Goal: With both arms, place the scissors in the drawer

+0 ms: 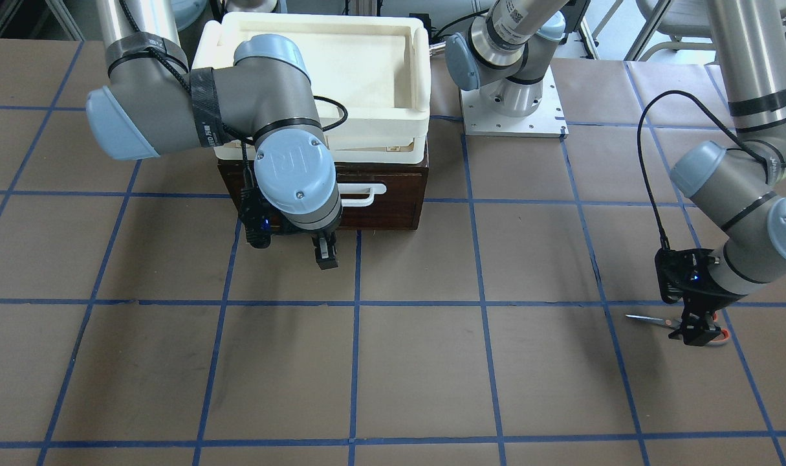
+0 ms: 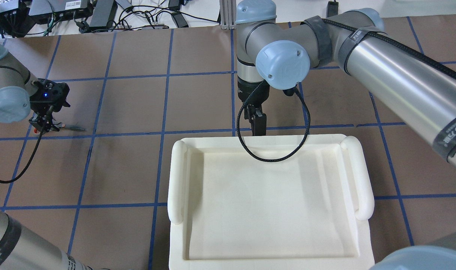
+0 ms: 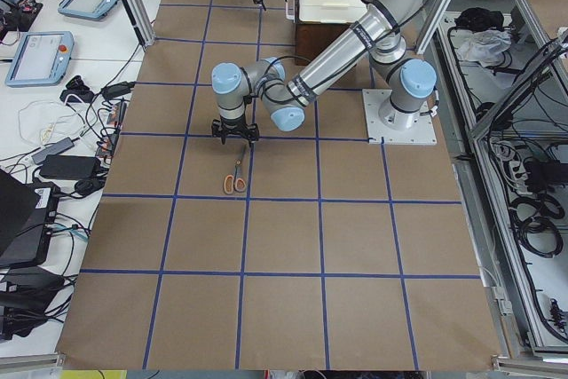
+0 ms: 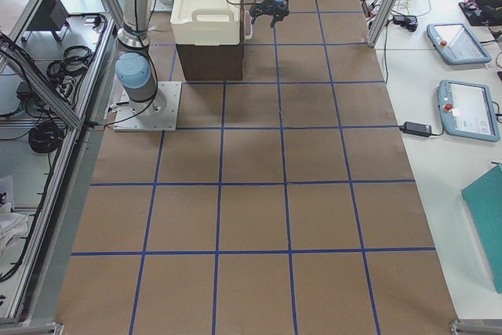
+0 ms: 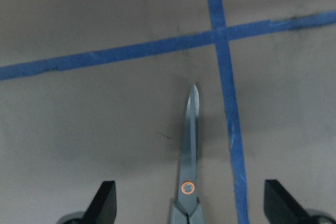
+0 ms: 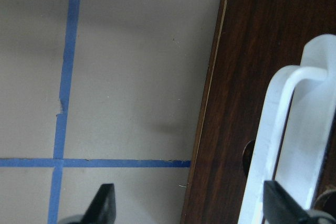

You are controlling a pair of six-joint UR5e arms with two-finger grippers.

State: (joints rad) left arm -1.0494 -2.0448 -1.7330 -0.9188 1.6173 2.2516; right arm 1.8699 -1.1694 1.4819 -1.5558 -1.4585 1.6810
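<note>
Lying flat, scissors (image 5: 190,140) sit between the spread left end effector (image 1: 698,331).

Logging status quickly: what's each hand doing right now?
Left hand: open, straddling the scissors, not gripping them.
Right hand: open, empty, at the drawer front.

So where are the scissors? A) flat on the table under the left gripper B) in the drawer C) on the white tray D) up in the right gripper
A: the scissors lie flat on the table, with the left gripper open just above them.
</note>
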